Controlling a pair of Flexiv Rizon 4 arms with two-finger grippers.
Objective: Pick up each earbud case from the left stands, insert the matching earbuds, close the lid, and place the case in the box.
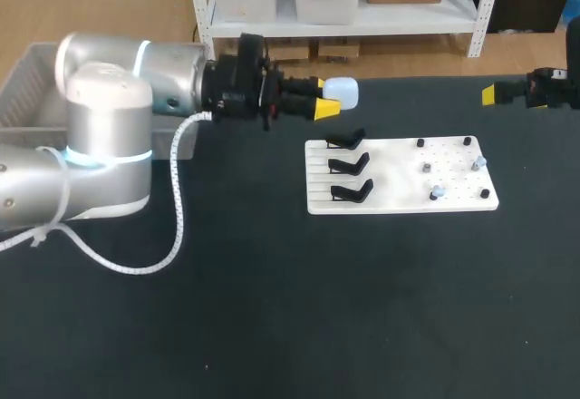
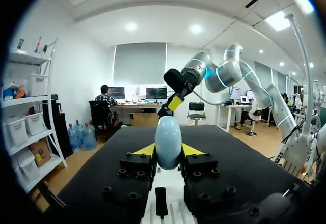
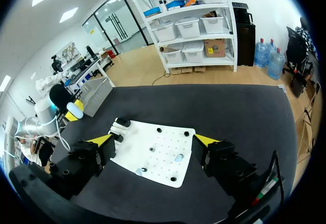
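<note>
My left gripper (image 1: 319,95) is shut on a pale blue earbud case (image 1: 342,92), held in the air just behind the white board (image 1: 399,201). In the left wrist view the case (image 2: 168,141) stands upright between the yellow fingertips (image 2: 145,149). Three black stands (image 1: 349,164) on the board's left side carry no case. Small pale earbuds (image 1: 437,192) sit among black pegs on the board's right side. My right gripper (image 1: 507,93) hangs open at the table's far right edge. In its wrist view it (image 3: 154,140) looks down on the board (image 3: 153,142) with nothing between its fingers.
A grey box (image 1: 27,82) stands at the table's back left, behind my left arm. Dark tabletop stretches in front of the board and to its right. A white cable loops from my left arm onto the table.
</note>
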